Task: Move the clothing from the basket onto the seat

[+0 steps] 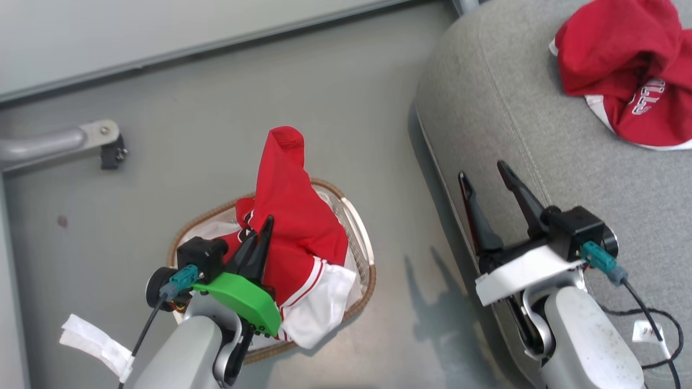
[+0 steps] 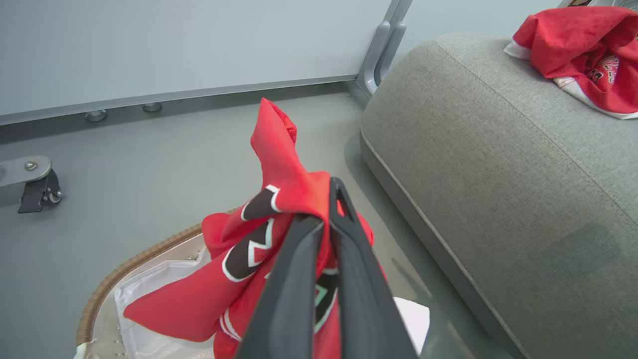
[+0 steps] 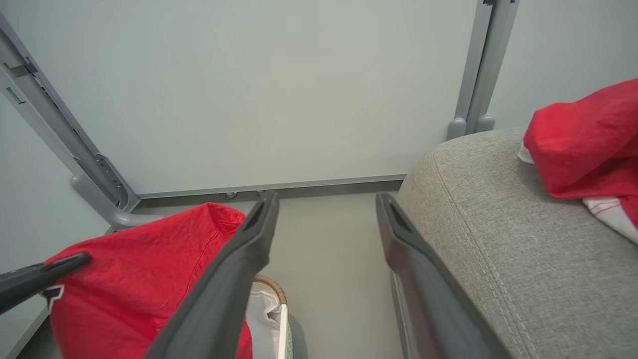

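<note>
A red jersey (image 1: 294, 216) with dark letters hangs bunched over the basket (image 1: 330, 187), its lower white-trimmed part still inside. My left gripper (image 1: 262, 231) is shut on this jersey; the left wrist view has the fingers (image 2: 349, 234) pinching its folds (image 2: 279, 164) above the woven rim (image 2: 124, 267). My right gripper (image 1: 482, 172) stands open with nothing in it over the grey seat's (image 1: 540, 135) left edge, its fingers (image 3: 249, 239) spread apart. A second red jersey (image 1: 627, 65) lies crumpled on the seat at the far right.
The basket stands on grey floor left of the seat. A grey metal leg with a caster (image 1: 111, 151) sits at the far left, and a wall panel with a metal post (image 3: 478, 65) runs behind. A black cable (image 1: 657, 329) trails from my right wrist.
</note>
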